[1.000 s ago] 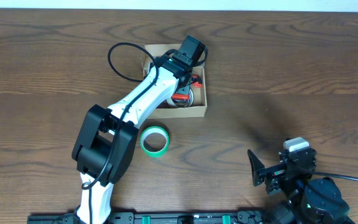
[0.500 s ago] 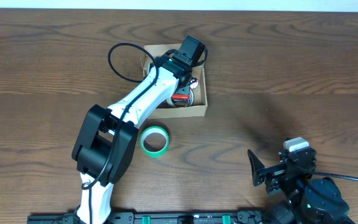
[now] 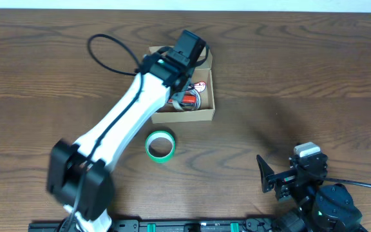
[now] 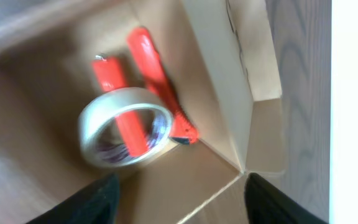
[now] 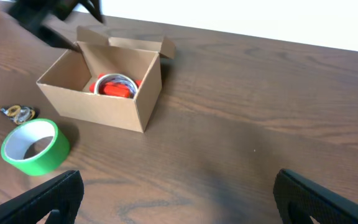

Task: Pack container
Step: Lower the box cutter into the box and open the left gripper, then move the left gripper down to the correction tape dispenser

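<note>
The tan cardboard box (image 3: 194,116) stands open at the table's far middle, flap lid back. It also shows in the right wrist view (image 5: 138,93) and the left wrist view (image 4: 211,81). Inside lie a clear tape roll (image 4: 91,127) and red tools (image 4: 161,87). A green tape roll (image 3: 160,145) lies on the table in front of the box. My left gripper (image 4: 179,205) hovers above the box's inside, open and empty. My right gripper (image 3: 269,175) is open and empty at the near right, far from the box.
A small metal keyring-like object (image 5: 16,112) lies on the table left of the box, beside the green tape roll (image 5: 35,146). The left arm (image 3: 118,122) stretches diagonally from the near left edge to the box.
My left arm has risen and swung left, lifting the gripper out of the box. The clear tape and red tools stay inside. The right arm has not moved.
</note>
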Available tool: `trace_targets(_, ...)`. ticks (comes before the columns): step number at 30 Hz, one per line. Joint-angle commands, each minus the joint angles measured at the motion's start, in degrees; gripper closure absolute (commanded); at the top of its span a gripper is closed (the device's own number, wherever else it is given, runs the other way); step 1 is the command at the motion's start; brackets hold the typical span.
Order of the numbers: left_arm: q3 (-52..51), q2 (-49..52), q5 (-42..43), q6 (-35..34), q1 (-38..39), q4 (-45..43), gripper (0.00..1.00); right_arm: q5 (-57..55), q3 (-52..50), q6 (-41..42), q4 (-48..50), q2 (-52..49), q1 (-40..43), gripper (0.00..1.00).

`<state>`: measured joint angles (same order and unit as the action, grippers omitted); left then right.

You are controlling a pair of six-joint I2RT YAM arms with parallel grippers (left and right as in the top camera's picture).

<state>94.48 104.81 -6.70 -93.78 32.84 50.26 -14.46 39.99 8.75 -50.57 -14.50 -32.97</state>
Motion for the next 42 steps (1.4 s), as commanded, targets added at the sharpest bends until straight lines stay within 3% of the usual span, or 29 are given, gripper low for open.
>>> trace_targets(1, 0.8, -5.1, -4.6, 5.3, 0.2, 7.0, 0.3, -0.5, 0.0, 0.6, -0.1, 0.3, -0.3, 0.01)
trace_targets(6, 0.8, -11.7, -11.4, 4.4, 0.1, 18.1, 0.19, -0.5, 0.0, 0.6, -0.1, 0.3, -0.3, 0.01)
trace_targets(13, -5.3, -18.7, -16.2, -2.4, -0.6, 22.3, 0.18, -0.5, 0.0, 0.6, -0.1, 0.3, -0.3, 0.01)
trace_targets(25, -28.3, -25.8, -11.0, -18.6, -5.4, 13.6, 0.11, -0.5, 0.0, 0.6, -0.1, 0.3, -0.3, 0.01)
trace_targets(33, -36.2, -23.0, -2.6, -18.9, -12.3, 2.8, 0.02, -0.5, 0.0, 0.6, -0.1, 0.3, -0.3, 0.01)
trace_targets(42, -38.0, -16.8, 2.5, -15.1, -16.8, -3.4, 0.04, -0.5, 0.0, 0.6, -0.1, 0.3, -0.3, 0.01)
